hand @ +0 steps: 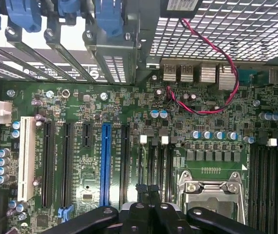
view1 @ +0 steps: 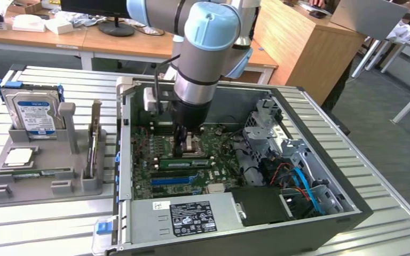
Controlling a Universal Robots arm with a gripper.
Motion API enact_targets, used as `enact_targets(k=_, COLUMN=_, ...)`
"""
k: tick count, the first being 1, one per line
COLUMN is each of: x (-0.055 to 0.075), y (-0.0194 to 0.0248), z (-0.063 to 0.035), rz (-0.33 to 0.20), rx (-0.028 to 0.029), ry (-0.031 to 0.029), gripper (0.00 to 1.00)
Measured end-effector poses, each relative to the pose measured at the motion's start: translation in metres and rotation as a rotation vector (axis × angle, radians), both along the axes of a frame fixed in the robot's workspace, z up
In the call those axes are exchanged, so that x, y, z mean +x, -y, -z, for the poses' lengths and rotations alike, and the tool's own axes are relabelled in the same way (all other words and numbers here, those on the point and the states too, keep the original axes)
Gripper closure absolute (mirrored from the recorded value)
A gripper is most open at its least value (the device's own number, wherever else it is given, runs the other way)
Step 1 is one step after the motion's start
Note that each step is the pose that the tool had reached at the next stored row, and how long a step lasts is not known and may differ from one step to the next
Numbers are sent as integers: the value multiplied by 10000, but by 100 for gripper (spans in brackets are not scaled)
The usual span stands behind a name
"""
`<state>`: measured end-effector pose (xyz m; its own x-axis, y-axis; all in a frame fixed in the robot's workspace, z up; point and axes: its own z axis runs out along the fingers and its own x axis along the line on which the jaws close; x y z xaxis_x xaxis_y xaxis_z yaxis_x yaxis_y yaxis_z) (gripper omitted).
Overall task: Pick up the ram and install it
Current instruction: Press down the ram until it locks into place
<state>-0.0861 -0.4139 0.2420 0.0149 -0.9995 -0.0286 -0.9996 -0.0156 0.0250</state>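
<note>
Nearest in the exterior view, the power supply (view1: 190, 216) is noted at the front edge of the open case (view1: 333, 176). Just beyond it, the ram (view1: 183, 161) is seen as a green stick lying along the motherboard's memory slots. It appears seated, though latch engagement cannot be confirmed from this angle.

Right at the ram, the gripper (view1: 183, 145) is lowered close over the board. Its fingers are pressed together and nothing is seen pinched between them. It stands at the stick's top edge.

It is judged that seating is the step in hand. It would be done well with pressure applied straight down, evenly along the stick's top edge, and with both end latches verified.

On the exterior view's left, a grey tray (view1: 20, 189) with a hard drive (view1: 34, 114) is recorded, well apart from the case.

The wrist view supplies the closed gripper (hand: 147, 192) from above, beside the CPU socket (hand: 212, 195). It also shows the blue expansion slot (hand: 104, 161) and the black memory slots (hand: 268, 180). The exterior view alone gives the tray and the gripper's height over the board.
</note>
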Motion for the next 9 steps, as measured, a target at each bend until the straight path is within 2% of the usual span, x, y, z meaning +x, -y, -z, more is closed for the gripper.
enact_targets(k=9, x=-12, y=0, z=52, rz=1, rx=0, ry=0, gripper=90)
